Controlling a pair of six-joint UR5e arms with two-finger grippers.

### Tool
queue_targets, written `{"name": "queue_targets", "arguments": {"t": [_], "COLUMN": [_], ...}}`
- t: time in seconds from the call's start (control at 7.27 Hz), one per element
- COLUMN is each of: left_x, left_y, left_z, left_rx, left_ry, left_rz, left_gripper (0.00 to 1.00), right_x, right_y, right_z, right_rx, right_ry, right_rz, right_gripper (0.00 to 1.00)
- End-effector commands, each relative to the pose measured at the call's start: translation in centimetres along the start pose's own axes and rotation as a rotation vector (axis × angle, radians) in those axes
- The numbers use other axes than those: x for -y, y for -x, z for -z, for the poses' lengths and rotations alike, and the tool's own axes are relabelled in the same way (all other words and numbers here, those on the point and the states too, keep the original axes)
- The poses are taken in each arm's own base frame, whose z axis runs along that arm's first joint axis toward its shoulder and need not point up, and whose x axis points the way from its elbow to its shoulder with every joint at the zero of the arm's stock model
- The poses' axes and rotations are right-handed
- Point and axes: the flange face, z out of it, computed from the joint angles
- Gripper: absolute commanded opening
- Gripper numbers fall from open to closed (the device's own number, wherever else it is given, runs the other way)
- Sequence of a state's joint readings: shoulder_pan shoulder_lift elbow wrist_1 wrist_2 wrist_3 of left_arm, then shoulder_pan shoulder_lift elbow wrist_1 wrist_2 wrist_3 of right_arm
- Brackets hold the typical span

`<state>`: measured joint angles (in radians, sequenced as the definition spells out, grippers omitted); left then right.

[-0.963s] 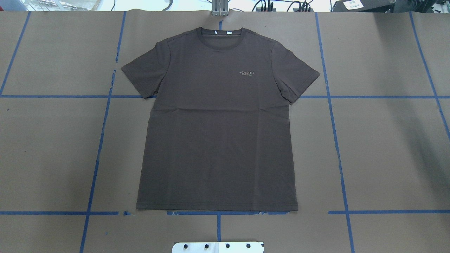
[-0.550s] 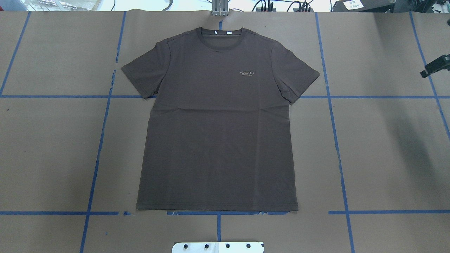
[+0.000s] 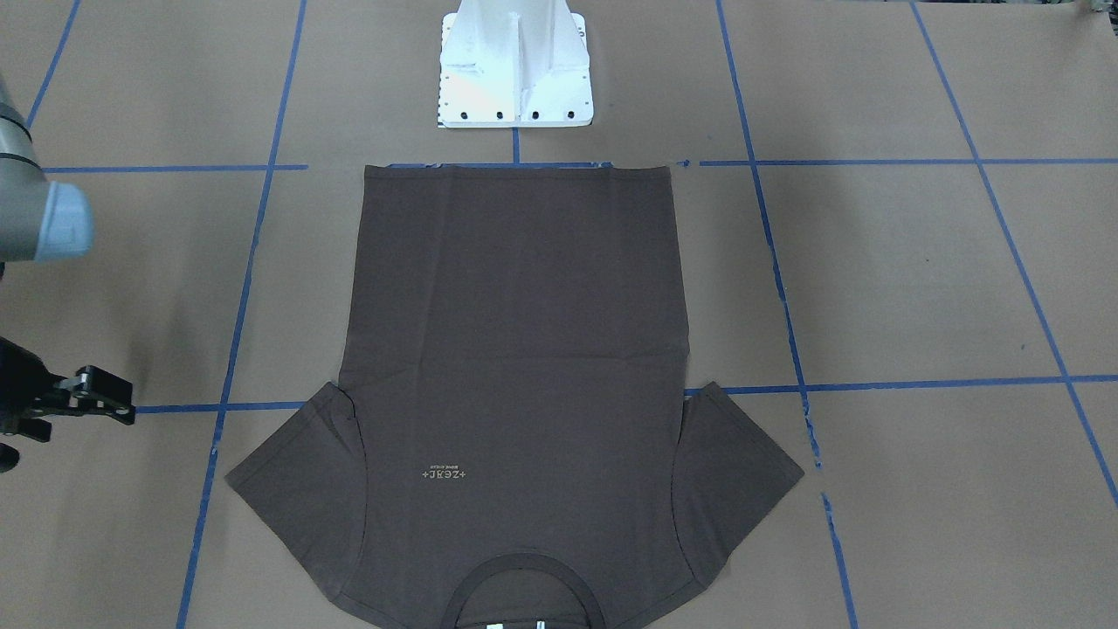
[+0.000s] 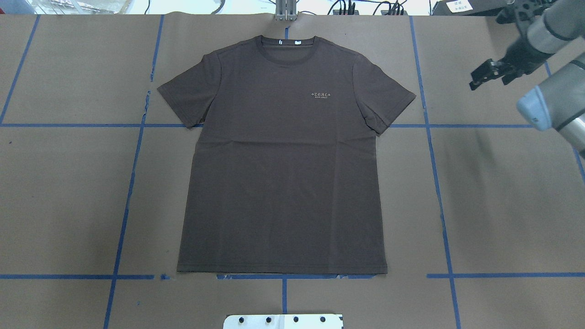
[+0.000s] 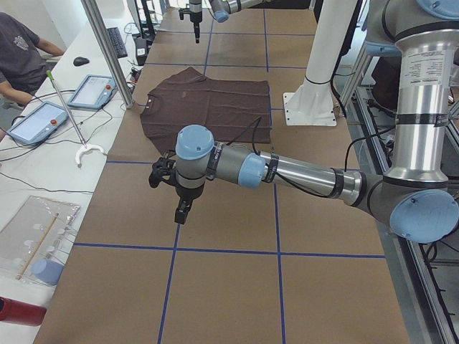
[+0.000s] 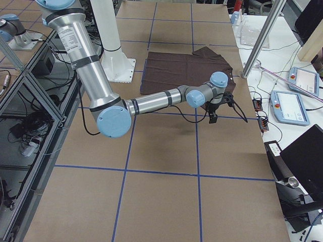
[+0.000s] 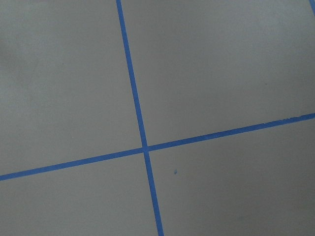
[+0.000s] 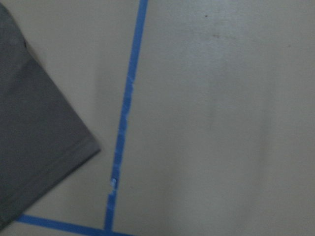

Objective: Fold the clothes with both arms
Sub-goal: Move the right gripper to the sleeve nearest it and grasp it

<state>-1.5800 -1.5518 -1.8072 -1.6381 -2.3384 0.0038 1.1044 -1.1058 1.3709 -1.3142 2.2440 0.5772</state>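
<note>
The dark brown T-shirt [image 4: 283,173] lies flat and face up in the middle of the table, collar at the far edge and hem toward the robot. It also shows in the front-facing view [image 3: 515,367]. My right gripper [image 4: 474,83] hovers to the right of the shirt's right sleeve [image 4: 388,100], well clear of it, and is open and empty. The right wrist view shows that sleeve's corner [image 8: 39,147]. My left gripper [image 5: 183,211] shows only in the exterior left view, over bare paper far from the shirt. I cannot tell whether it is open or shut.
Brown paper with blue tape lines [image 4: 438,192] covers the table. The white pedestal base [image 3: 515,65] stands just behind the hem. Operators' tablets [image 6: 298,80] and a metal post [image 6: 262,38] sit past the far edge.
My right arm has come into the overhead view from the right edge and moved left. The shirt has not moved.
</note>
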Motion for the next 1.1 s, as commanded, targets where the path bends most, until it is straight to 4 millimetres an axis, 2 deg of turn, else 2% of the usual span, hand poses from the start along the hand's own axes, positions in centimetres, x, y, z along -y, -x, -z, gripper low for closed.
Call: {"name": "queue_targets", "arguments": {"t": [0.0,0.14,0.28,0.55,0.69,0.83,0.96], "left_x": [0.0,0.0,0.1,0.1,0.0,0.1,0.0], "left_y": [-0.2,-0.2,-0.3,-0.3,-0.3,-0.3,-0.3], "left_z": [0.2,0.2,0.3,0.3,0.3,0.3,0.3], "left_rx": [-0.001,-0.001,0.001,-0.001,-0.001,-0.001,-0.001], "left_ry": [-0.004,-0.005,-0.006,-0.006,-0.006,-0.007,-0.006], "left_rz": [-0.003,-0.004,-0.005,-0.007,-0.005,-0.006,-0.005], "left_gripper": [1.0,1.0,1.0,1.0,1.0,1.0,1.0], "right_x": [2.5,2.4,2.0,1.5,1.5,1.6,1.8], "right_y": [5.9,4.8,5.0,7.6,7.7,7.6,8.2], "right_z": [-4.1,-7.1,-8.8,-11.0,-11.1,-11.0,-10.8], "right_rx": [-0.004,0.053,0.069,0.016,0.013,0.013,0.019], "right_ry": [-0.021,-0.059,-0.07,-0.106,-0.106,-0.109,-0.109], "right_rz": [-0.198,-0.319,-0.351,-0.344,-0.36,-0.369,-0.388], "right_gripper": [0.9,0.89,0.89,0.84,0.76,0.49,0.0]}}
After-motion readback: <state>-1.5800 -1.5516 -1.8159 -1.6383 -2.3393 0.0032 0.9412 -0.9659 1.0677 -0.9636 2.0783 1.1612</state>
